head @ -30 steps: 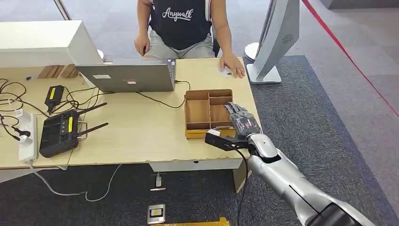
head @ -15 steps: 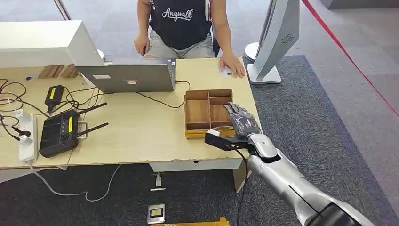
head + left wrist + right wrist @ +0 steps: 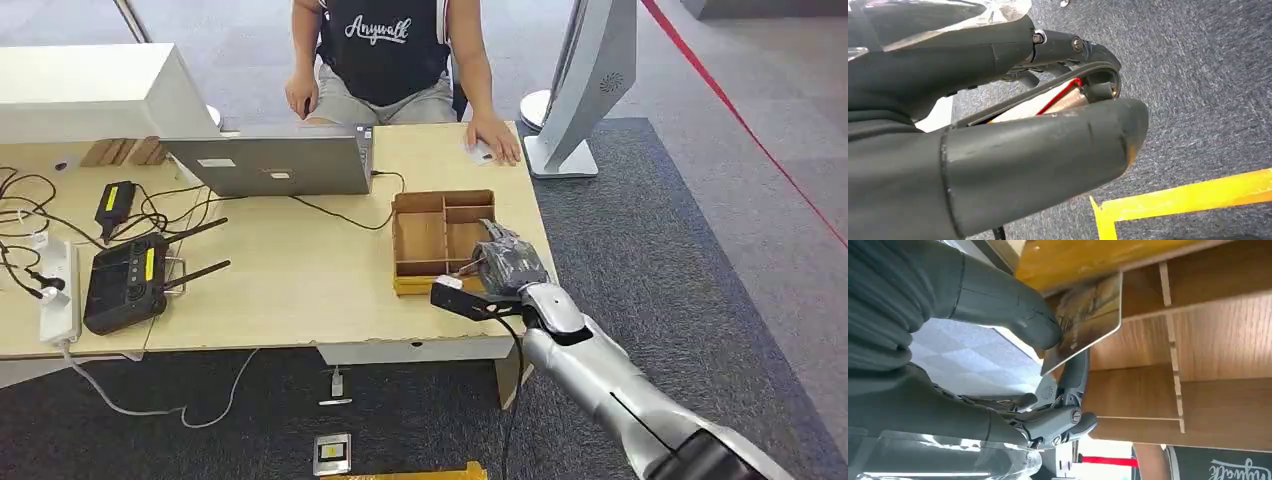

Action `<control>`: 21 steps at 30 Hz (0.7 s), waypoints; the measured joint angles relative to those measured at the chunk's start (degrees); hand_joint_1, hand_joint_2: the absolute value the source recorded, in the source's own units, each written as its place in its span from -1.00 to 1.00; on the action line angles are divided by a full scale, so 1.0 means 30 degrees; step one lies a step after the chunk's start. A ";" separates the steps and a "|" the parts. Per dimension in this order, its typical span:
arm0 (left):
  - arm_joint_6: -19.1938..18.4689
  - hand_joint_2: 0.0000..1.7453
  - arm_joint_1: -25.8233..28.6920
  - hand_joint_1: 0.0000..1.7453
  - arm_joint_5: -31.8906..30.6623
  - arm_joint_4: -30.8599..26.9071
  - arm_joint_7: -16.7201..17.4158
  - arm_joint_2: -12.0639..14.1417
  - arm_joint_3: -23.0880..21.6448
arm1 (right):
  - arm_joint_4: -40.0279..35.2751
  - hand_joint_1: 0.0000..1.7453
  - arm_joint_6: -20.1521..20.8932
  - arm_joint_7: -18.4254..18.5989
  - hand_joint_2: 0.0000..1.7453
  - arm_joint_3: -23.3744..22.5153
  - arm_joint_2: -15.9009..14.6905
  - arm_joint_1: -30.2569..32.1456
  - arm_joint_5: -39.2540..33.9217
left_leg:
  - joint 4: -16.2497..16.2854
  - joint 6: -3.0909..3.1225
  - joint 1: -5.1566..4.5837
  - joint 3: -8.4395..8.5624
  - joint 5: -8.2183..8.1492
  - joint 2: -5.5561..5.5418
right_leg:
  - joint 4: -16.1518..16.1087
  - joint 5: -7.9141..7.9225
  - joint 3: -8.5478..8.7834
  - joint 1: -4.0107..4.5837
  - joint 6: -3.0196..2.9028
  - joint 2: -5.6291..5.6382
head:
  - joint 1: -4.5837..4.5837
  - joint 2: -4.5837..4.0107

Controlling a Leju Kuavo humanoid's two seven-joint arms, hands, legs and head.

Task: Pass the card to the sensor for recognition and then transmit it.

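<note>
My right hand is at the near right corner of the wooden divided box on the table. In the right wrist view its thumb and a dark finger pinch a picture-printed card, tilted against the box's rim above the compartments. The card shows nearly edge-on left of the hand in the head view. My left hand hangs over grey carpet, its thumb covering the space under the bent fingers.
A person sits at the table's far side, one hand on a small white item. A white upright panel on a stand stands right of the table. A laptop, controller, power strip and cables lie to the left.
My right hand's fingers, stretched out over the box before, have curled in, and the hand has shifted slightly left and toward the box. The person has not moved.
</note>
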 joint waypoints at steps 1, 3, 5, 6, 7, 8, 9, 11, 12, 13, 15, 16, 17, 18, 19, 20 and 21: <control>0.0000 -1.00 0.0000 -1.00 0.0000 0.0000 0.0000 0.0000 0.0007 | 0.0000 0.92 0.0044 -0.0029 1.00 0.0000 0.0022 -0.0034 -0.0029 | 0.0000 0.0000 0.0000 0.0001 0.0000 0.0000 | 0.0000 0.0000 0.0000 0.0000 0.0000 0.0000 | 0.0000 0.0000; 0.0007 -1.00 0.0001 -1.00 0.0007 0.0000 0.0015 0.0000 0.0007 | 0.0000 0.92 0.0080 -0.0117 1.00 0.0007 0.0036 -0.0070 -0.0080 | 0.0000 0.0000 0.0000 0.0001 0.0000 0.0000 | 0.0000 0.0000 0.0000 0.0000 0.0000 0.0000 | 0.0000 0.0000; 0.0029 -1.00 0.0001 -1.00 0.0015 0.0000 0.0015 -0.0007 0.0001 | 0.0000 0.92 0.0109 -0.0138 1.00 0.0007 0.0051 -0.0084 -0.0087 | 0.0000 0.0000 0.0000 0.0001 0.0000 0.0000 | 0.0000 0.0000 0.0000 0.0000 0.0000 0.0000 | 0.0000 0.0000; 0.0029 -1.00 0.0001 -1.00 0.0022 0.0000 0.0022 -0.0007 0.0000 | 0.0000 0.88 0.0131 -0.0153 1.00 0.0007 0.0066 -0.0094 -0.0095 | 0.0000 0.0000 0.0000 0.0002 0.0000 0.0000 | 0.0000 0.0000 -0.0001 0.0000 0.0000 0.0000 | 0.0000 0.0000; 0.0029 -1.00 0.0001 -1.00 0.0029 0.0000 0.0037 -0.0007 0.0007 | 0.0000 0.86 0.0138 -0.0153 1.00 0.0007 0.0066 -0.0101 -0.0109 | 0.0000 0.0000 0.0000 0.0002 0.0000 0.0000 | 0.0000 0.0000 -0.0001 0.0000 0.0000 0.0000 | 0.0000 0.0000; 0.0029 -1.00 0.0001 -1.00 0.0022 0.0000 0.0044 -0.0007 0.0000 | 0.0000 0.86 0.0153 -0.0153 1.00 0.0015 0.0066 -0.0114 -0.0116 | 0.0000 0.0000 0.0000 0.0002 0.0000 0.0000 | 0.0000 0.0000 -0.0001 0.0000 0.0000 0.0000 | 0.0000 0.0000; 0.0029 -1.00 0.0001 -1.00 0.0029 0.0000 0.0044 -0.0007 0.0001 | 0.0007 0.86 0.0160 -0.0153 1.00 0.0022 0.0073 -0.0128 -0.0138 | 0.0000 0.0000 0.0000 0.0001 0.0000 0.0000 | 0.0000 0.0000 -0.0001 0.0000 0.0000 0.0000 | 0.0000 0.0000; 0.0029 -1.00 0.0001 -1.00 0.0029 0.0000 0.0051 -0.0007 0.0000 | 0.0007 0.88 0.0182 -0.0153 1.00 0.0044 0.0073 -0.0142 -0.0138 | 0.0000 0.0000 0.0000 0.0002 0.0000 0.0000 | 0.0000 0.0000 -0.0001 0.0000 0.0000 0.0000 | 0.0000 0.0000; 0.0029 -1.00 0.0001 -1.00 0.0029 0.0000 0.0073 -0.0007 0.0000 | 0.0000 0.86 0.0189 -0.0153 1.00 0.0058 0.0073 -0.0147 -0.0138 | 0.0000 0.0000 0.0000 0.0003 0.0000 0.0000 | 0.0000 0.0000 -0.0001 0.0000 0.0000 0.0000 | 0.0000 0.0000; 0.0036 -1.00 0.0002 -1.00 0.0029 0.0000 0.0095 -0.0015 0.0007 | 0.0000 0.86 0.0197 -0.0153 1.00 0.0080 0.0073 -0.0151 -0.0138 | 0.0000 0.0000 0.0000 0.0003 0.0000 0.0000 | 0.0000 0.0000 0.0000 0.0000 0.0000 0.0000 | 0.0000 0.0000; 0.0051 -1.00 0.0002 -1.00 0.0073 0.0000 0.0160 -0.0015 0.0000 | 0.0007 0.86 0.0248 -0.0160 1.00 0.0124 0.0080 -0.0178 -0.0138 | 0.0000 0.0000 0.0000 0.0003 0.0000 0.0000 | 0.0001 0.0000 0.0000 0.0000 0.0000 0.0000 | 0.0000 0.0000; 0.0051 -1.00 0.0003 -1.00 0.0102 0.0000 0.0167 -0.0022 0.0007 | 0.0007 0.88 0.0284 -0.0168 1.00 0.0153 0.0095 -0.0200 -0.0138 | 0.0000 -0.0001 0.0000 0.0003 0.0001 0.0000 | 0.0001 0.0001 0.0000 0.0000 0.0000 0.0000 | 0.0000 0.0000; 0.0051 -1.00 0.0004 -1.00 0.0109 0.0000 0.0175 -0.0022 0.0007 | 0.0007 0.88 0.0313 -0.0182 1.00 0.0182 0.0109 -0.0222 -0.0132 | 0.0000 -0.0001 0.0000 0.0003 0.0001 0.0000 | 0.0001 0.0000 0.0000 0.0000 0.0000 0.0000 | 0.0000 0.0000; 0.0051 -1.00 0.0004 -1.00 0.0117 0.0000 0.0189 -0.0029 0.0007 | 0.0007 0.92 0.0328 -0.0190 1.00 0.0204 0.0124 -0.0240 -0.0138 | 0.0000 -0.0001 0.0000 0.0003 0.0001 0.0000 | 0.0001 0.0000 0.0000 0.0000 0.0000 0.0000 | 0.0000 0.0000; 0.0058 -1.00 0.0004 -1.00 0.0138 0.0000 0.0197 -0.0036 0.0007 | 0.0007 0.92 0.0328 -0.0204 1.00 0.0233 0.0153 -0.0253 -0.0131 | 0.0000 -0.0001 0.0000 0.0003 0.0001 0.0000 | 0.0001 0.0000 0.0000 0.0000 0.0000 0.0000 | 0.0000 0.0000; 0.0073 -1.00 0.0003 -1.00 0.0175 0.0000 0.0204 -0.0051 0.0007 | 0.0007 0.92 0.0320 -0.0218 1.00 0.0262 0.0174 -0.0268 -0.0131 | 0.0000 -0.0001 0.0000 0.0003 0.0001 0.0000 | 0.0002 0.0001 0.0000 0.0000 0.0000 0.0000 | 0.0000 0.0000; 0.0102 -1.00 0.0004 -1.00 0.0190 0.0000 0.0211 -0.0066 0.0007 | 0.0000 0.92 0.0277 -0.0233 1.00 0.0277 0.0204 -0.0286 -0.0131 | 0.0000 -0.0001 0.0000 0.0003 0.0001 0.0000 | 0.0002 0.0001 0.0000 0.0000 0.0000 0.0000 | 0.0000 0.0000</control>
